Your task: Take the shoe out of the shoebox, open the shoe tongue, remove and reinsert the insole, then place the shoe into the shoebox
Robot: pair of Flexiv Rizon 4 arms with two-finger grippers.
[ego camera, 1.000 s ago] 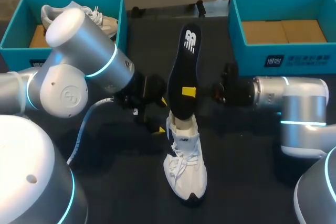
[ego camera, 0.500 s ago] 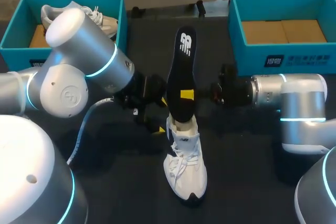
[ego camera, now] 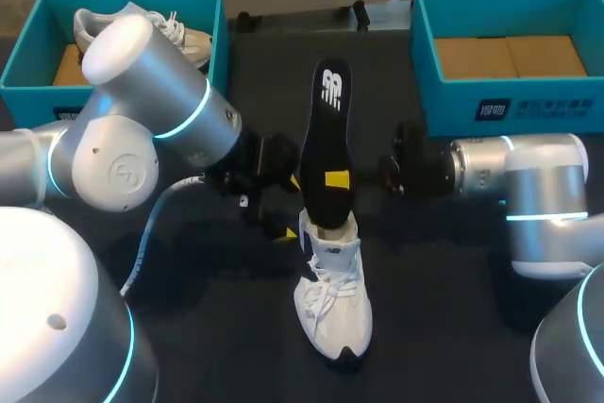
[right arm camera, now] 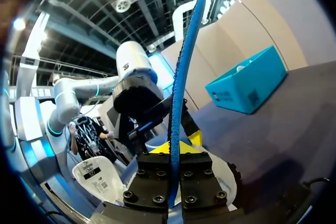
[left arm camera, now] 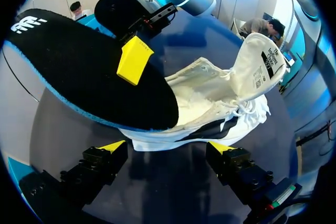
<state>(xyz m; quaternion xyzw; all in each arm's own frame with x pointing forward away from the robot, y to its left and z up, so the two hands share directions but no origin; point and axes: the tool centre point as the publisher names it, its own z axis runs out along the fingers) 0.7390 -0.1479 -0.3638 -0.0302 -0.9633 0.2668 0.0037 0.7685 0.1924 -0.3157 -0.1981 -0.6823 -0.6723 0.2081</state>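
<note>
Dark tabletop with two teal shoeboxes along the far edge: left shoebox at 10 o'clock, holding a second sneaker; right shoebox at 2 o'clock. At centre, white sneaker on its sole, toe toward 6 o'clock, tongue folded back. Rising from just over its opening toward 12 o'clock, black insole, lower end not yet inside the shoe, blue edge showing in the right wrist view. Clamped on the insole's mid-length from 3 o'clock: right gripper, fingers pressing both faces. Spread wide and holding nothing: left gripper, at 9 o'clock of the shoe's collar, shoe just ahead of its fingers. Compared with a second ago: insole tip lower and nearer the shoe, yellow fingertip down with it; sneaker and left arm unmoved.
</note>
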